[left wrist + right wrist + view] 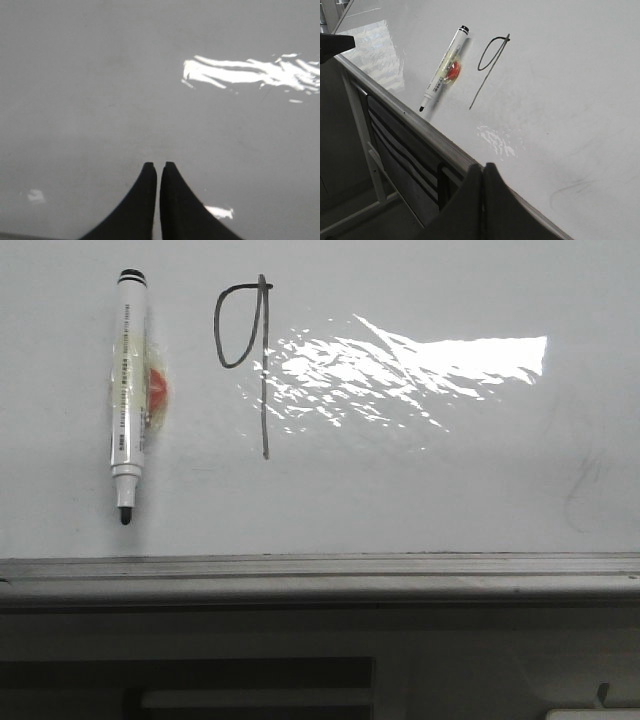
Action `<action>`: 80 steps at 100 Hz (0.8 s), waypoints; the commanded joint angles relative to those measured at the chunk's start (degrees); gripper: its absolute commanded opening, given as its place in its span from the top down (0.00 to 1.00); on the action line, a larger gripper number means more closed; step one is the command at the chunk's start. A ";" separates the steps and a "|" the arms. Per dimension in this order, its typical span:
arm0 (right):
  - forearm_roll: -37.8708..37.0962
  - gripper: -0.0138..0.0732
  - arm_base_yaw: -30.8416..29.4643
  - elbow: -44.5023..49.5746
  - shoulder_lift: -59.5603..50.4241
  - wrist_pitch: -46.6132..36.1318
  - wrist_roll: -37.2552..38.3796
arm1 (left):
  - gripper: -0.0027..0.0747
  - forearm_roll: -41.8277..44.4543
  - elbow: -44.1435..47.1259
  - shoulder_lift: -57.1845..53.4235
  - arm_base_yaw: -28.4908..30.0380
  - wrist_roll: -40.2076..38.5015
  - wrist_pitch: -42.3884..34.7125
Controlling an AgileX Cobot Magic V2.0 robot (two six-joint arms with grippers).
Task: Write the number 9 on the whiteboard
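Observation:
A thin black number 9, a narrow loop joined to a long stem, is drawn on the whiteboard; it also shows in the right wrist view. A white marker with a black uncapped tip lies on the board left of the 9, over an orange blob; it also shows in the right wrist view. My left gripper is shut and empty over bare board. My right gripper is shut and empty at the board's near frame edge. Neither gripper shows in the front view.
The grey metal frame runs along the board's near edge, with a dark rack below it. Bright glare lies right of the 9. A faint grey smudge marks the board's right side.

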 commanded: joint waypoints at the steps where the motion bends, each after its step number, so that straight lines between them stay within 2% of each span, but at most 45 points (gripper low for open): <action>1: -0.65 0.92 -0.11 -1.48 0.45 -4.14 0.00 | 0.99 0.25 1.19 -1.62 0.93 -1.04 0.16; 21: -0.65 0.92 -0.11 -1.48 0.45 -4.14 0.00 | 0.99 1.51 1.19 -1.62 1.03 -0.82 8.52; 80: -0.65 0.92 -0.11 -1.48 0.45 -4.14 0.00 | 0.99 1.51 1.19 -1.62 1.03 -0.71 8.63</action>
